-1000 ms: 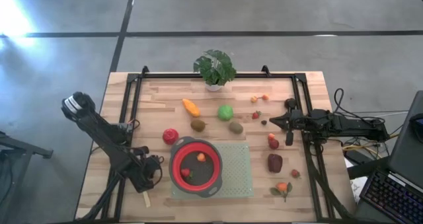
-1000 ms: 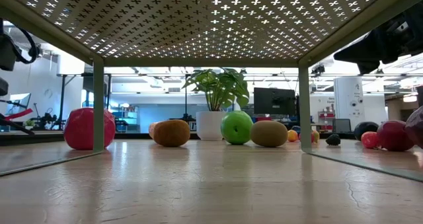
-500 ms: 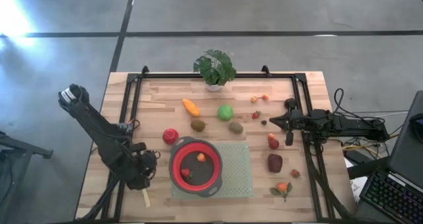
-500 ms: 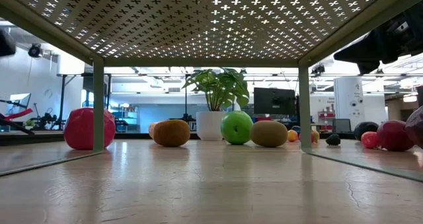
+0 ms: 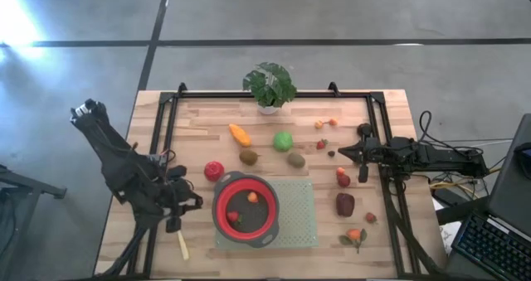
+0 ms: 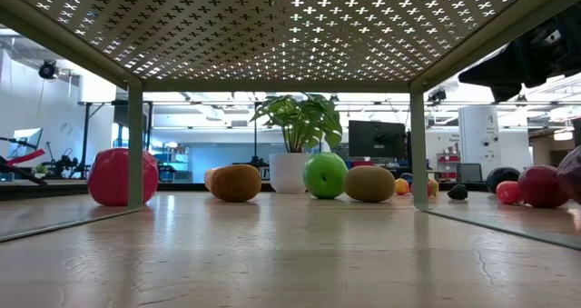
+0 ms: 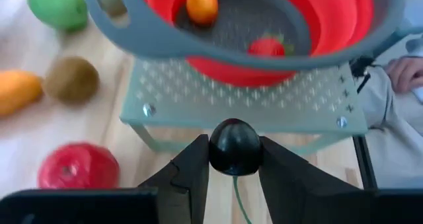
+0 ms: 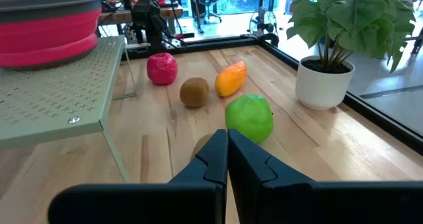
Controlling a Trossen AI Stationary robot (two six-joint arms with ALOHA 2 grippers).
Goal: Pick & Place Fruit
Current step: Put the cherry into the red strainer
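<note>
Left gripper (image 7: 234, 159) clamps a small glossy black round piece between its fingers, just beside the rim of the red collapsible bowl with grey rim (image 5: 246, 210) on the perforated pale-green stand (image 5: 294, 219). Bowl already has a small orange fruit (image 7: 201, 4) and a strawberry-like red piece (image 7: 267, 47). Risk: piece is smooth and round, so it could squirt out, or hit the rim and roll off the stand. Right gripper (image 5: 342, 154) clenched empty, parked near the table's right rail.
</note>
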